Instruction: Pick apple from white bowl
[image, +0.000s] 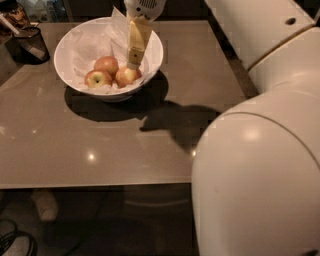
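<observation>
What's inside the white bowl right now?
The apple at right, a yellow-patched apple and a pink apple, on crumpled paper; the gripper is right above the apple. Paper hides the bowl floor.

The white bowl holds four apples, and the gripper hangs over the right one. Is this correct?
Not quite: the camera view shows three apples in the white bowl, not four. The gripper does hang over the right apple.

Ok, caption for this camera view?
Robot hand just above the rightmost apple of three in a paper-lined white bowl.
</observation>
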